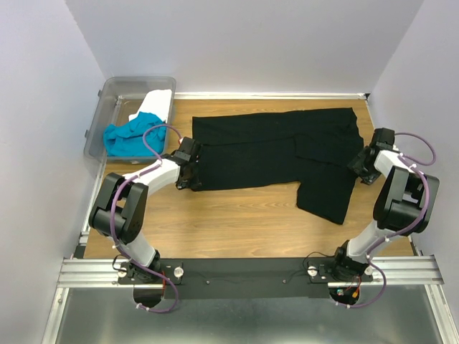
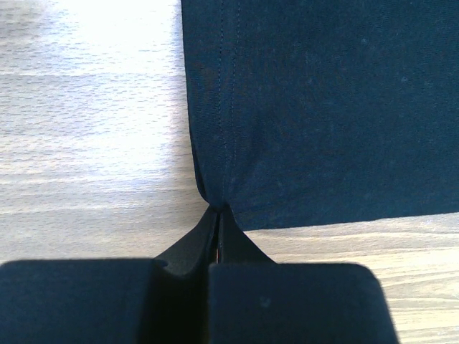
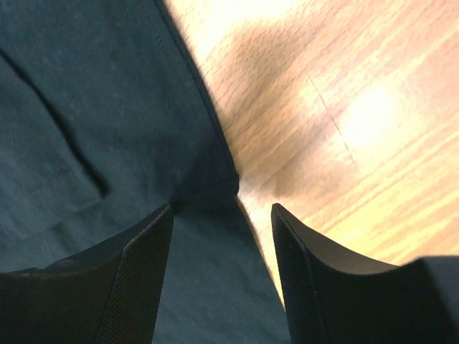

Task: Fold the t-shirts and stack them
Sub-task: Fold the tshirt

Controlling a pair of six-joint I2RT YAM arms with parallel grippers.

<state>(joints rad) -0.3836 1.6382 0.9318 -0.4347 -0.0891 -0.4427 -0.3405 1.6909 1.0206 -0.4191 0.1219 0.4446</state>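
Observation:
The large black t-shirt (image 1: 280,150) lies spread across the wooden table, partly folded, with one part hanging toward the front right. My left gripper (image 1: 192,172) is shut on its near left corner; the wrist view shows the hem (image 2: 215,143) pinched at the fingertips. My right gripper (image 1: 362,166) is open at the shirt's right edge, its fingers straddling the cloth edge (image 3: 208,179). The turquoise-blue t-shirt (image 1: 128,137) and the white t-shirt (image 1: 159,106) lie in the bin.
A clear plastic bin (image 1: 115,93) stands at the back left, on the table's corner. White walls close in the back and both sides. Bare wood (image 1: 237,222) lies in front of the shirt.

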